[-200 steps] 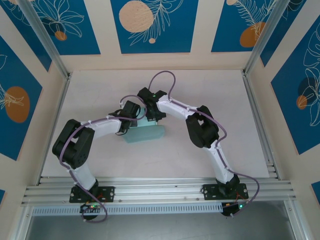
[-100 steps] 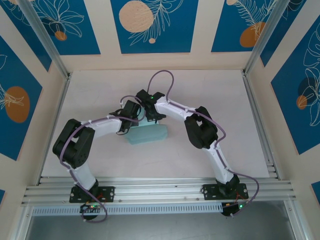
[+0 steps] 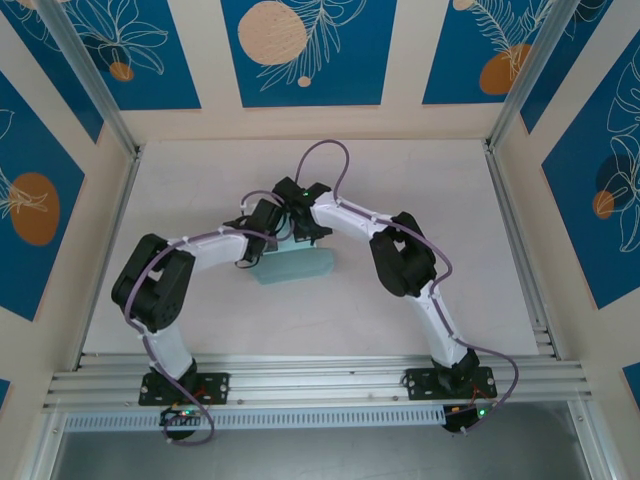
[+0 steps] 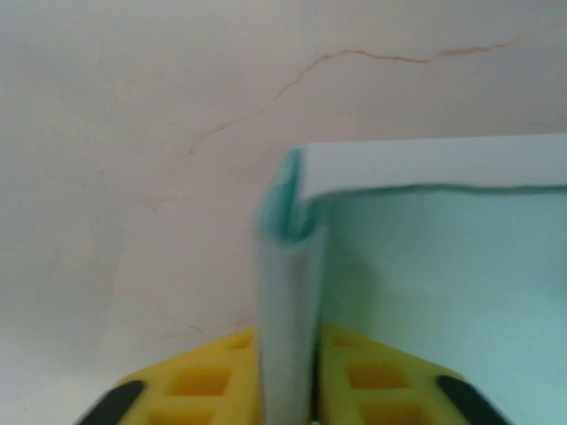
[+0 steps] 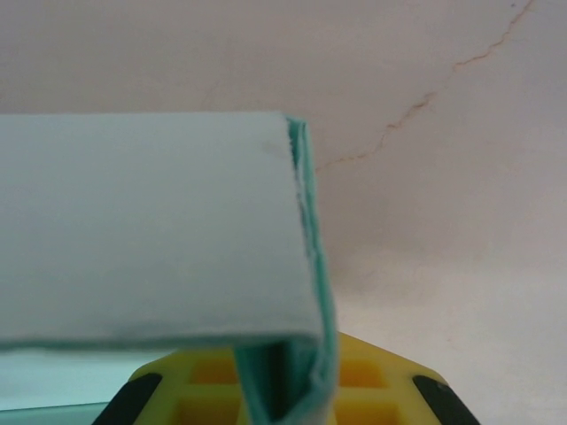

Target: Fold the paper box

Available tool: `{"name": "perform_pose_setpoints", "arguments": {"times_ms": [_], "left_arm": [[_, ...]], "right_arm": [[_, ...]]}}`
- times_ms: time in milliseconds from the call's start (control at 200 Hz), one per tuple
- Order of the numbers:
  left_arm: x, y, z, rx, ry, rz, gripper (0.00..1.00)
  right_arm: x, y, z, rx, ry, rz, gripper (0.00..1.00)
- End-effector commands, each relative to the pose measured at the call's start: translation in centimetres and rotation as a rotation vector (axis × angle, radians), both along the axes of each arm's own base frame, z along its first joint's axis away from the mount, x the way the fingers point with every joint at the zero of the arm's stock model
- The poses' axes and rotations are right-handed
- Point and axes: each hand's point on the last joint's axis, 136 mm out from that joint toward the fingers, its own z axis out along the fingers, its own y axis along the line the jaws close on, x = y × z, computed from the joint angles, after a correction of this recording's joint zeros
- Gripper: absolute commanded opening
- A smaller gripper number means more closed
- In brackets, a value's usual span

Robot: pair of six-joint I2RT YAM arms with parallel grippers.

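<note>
**Item:** paper box, pale blue card, partly formed. It lies mid-frame on the white table, directly below both wrists in the overhead view.

**Left gripper**: yellow fingers pressed against either face of an upright side wall, clamping it.

**Right gripper**: pinched on a doubled wall beneath the overhanging panel.

**Step in hand, as I judge it:** creasing the walls along the box's upper edge.

**Next move:** probably releasing gently so the thin card does not spring back, then tucking whatever flaps remain.

Far edge of paper box hidden beneath left arm and right arm
</note>
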Motion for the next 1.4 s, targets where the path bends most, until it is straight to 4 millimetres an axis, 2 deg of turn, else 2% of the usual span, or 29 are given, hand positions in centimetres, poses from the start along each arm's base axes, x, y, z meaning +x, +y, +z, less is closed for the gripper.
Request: {"name": "perform_pose_setpoints", "arguments": {"times_ms": [0,55,145,300,540,595,675,770,845,970,1035,1130,1180,1245,1320,1395], "left_arm": [[-2.4,3.6,-1.2,0.046,0.058,0.057,0.33],[-2.2,2.3,-0.8,-0.029,0.038,0.022,0.36],[-2.0,1.3,-0.1,-0.083,0.026,-0.003,0.37],[-2.5,1.4,-0.3,-0.067,0.048,-0.011,0.36],[-4.5,0.9,-2.3,-0.07,0.099,0.005,0.37],[-4.6,0.9,-2.6,-0.063,0.107,0.008,0.33],[-4.6,1.4,-3.1,-0.022,0.127,0.023,0.21],[-4.7,3.1,-2.9,0.074,0.137,0.065,0.05],[-4.7,4.4,-2.2,0.145,0.131,0.101,0.0],[-4.9,5.7,-1.4,0.19,0.111,0.154,0.0],[-5.0,6.1,-1.1,0.199,0.103,0.173,0.0],[-4.8,6.2,-1.0,0.209,0.1,0.181,0.0],[-4.7,6.2,-1.0,0.208,0.097,0.185,0.0],[-4.4,5.9,-0.9,0.196,0.088,0.184,0.0],[-3.9,5.0,-0.9,0.153,0.081,0.164,0.0],[-3.3,3.5,-0.5,0.072,0.059,0.124,0.12]], "right_arm": [[-3.6,-6.7,-4.0,-0.319,0.166,-0.002,0.06],[-3.6,-6.5,-4.0,-0.307,0.168,-0.003,0.05],[-3.7,-6.3,-4.1,-0.294,0.172,-0.009,0.06],[-3.8,-6.1,-3.9,-0.278,0.174,-0.012,0.06],[-3.4,-5.5,-3.6,-0.256,0.166,-0.007,0.06],[-3.4,-5.3,-3.5,-0.248,0.167,-0.006,0.06],[-3.5,-5.3,-3.4,-0.243,0.168,-0.006,0.06],[-3.7,-5.6,-3.0,-0.257,0.168,-0.009,0.06],[-3.9,-6.1,-2.7,-0.28,0.162,-0.015,0.06],[-4.2,-8.1,-1.9,-0.38,0.152,-0.043,0.06],[-4.3,-10.0,-1.2,-0.488,0.137,-0.07,0.04],[-4.3,-12.6,0.1,-0.658,0.125,-0.117,0.02],[-4.3,-13.3,0.2,-0.709,0.13,-0.125,0.02],[-4.4,-13.4,-0.2,-0.721,0.141,-0.125,0.01],[-4.5,-12.2,-1.5,-0.655,0.161,-0.095,0.01],[-4.6,-10.4,-2.3,-0.558,0.168,-0.052,0.01]]}}
